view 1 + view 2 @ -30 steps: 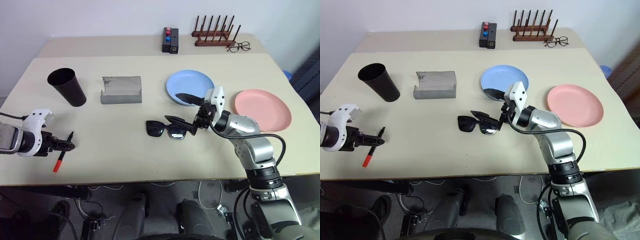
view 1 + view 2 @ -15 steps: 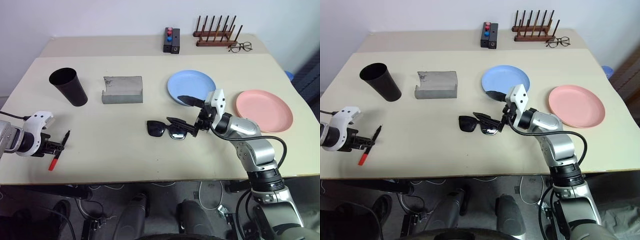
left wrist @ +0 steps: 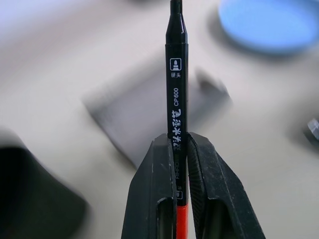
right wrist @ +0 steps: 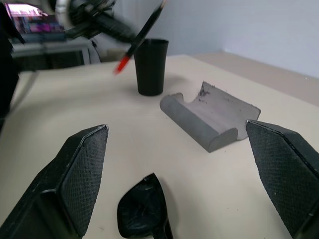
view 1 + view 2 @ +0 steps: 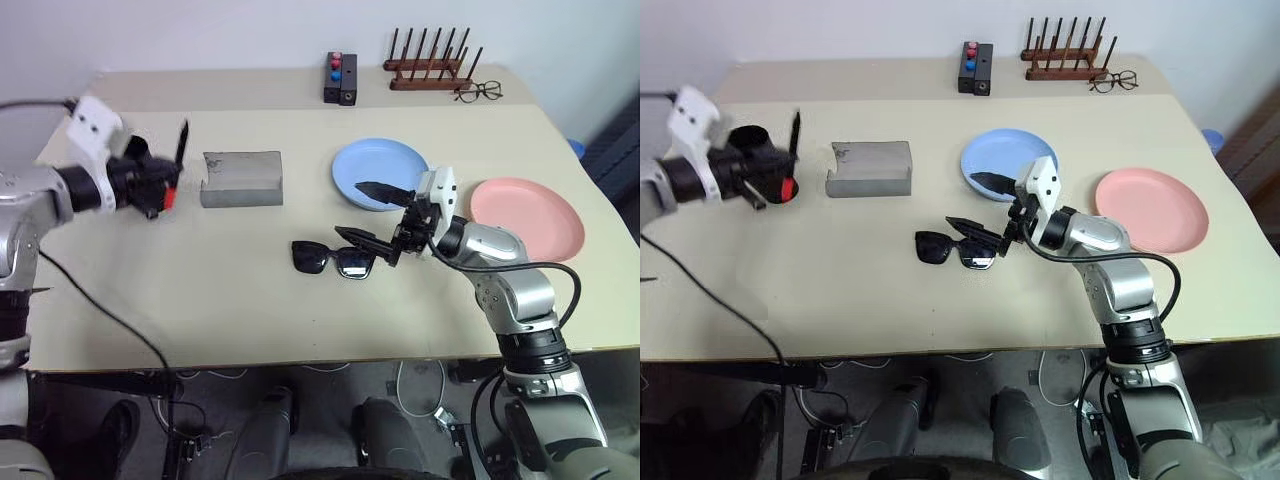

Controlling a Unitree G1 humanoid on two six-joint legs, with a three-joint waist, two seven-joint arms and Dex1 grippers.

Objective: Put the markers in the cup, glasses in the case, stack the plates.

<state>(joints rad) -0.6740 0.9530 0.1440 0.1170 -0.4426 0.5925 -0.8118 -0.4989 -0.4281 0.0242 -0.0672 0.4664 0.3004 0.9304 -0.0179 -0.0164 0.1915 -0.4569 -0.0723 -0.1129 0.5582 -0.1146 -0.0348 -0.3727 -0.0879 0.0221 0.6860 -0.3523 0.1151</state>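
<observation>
Left eye view: left gripper fingers pinched a marker by the cup; right gripper fingers were spread above the glasses; the case lay empty and the plates unstacked.

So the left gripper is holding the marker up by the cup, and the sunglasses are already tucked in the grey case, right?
Not quite. The left gripper does hold the marker up near the cup, but the sunglasses lie on the table, apart from the grey case, as the left eye view shows.
</observation>
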